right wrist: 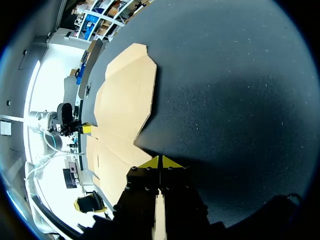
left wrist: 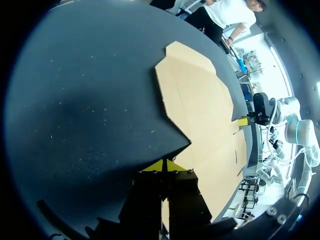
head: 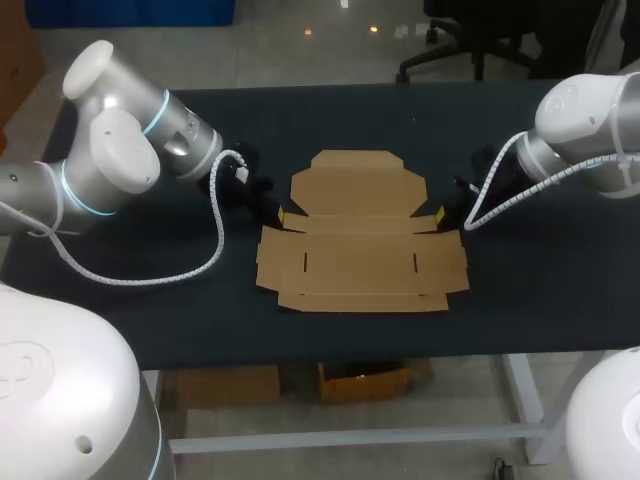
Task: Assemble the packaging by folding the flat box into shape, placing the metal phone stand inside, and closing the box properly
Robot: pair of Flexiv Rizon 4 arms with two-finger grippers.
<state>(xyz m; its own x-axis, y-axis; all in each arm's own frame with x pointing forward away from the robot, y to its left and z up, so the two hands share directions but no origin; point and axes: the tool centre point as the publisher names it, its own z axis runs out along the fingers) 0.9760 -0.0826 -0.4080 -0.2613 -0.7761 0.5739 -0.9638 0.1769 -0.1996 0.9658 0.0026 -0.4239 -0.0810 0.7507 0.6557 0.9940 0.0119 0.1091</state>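
Legible text, labels, brands, numbers, signs: none in any view. Flat cardboard box [head: 360, 240]: plain brown faces with nothing readable on them. Table [head: 520, 300]: dark surface with no readable marking.
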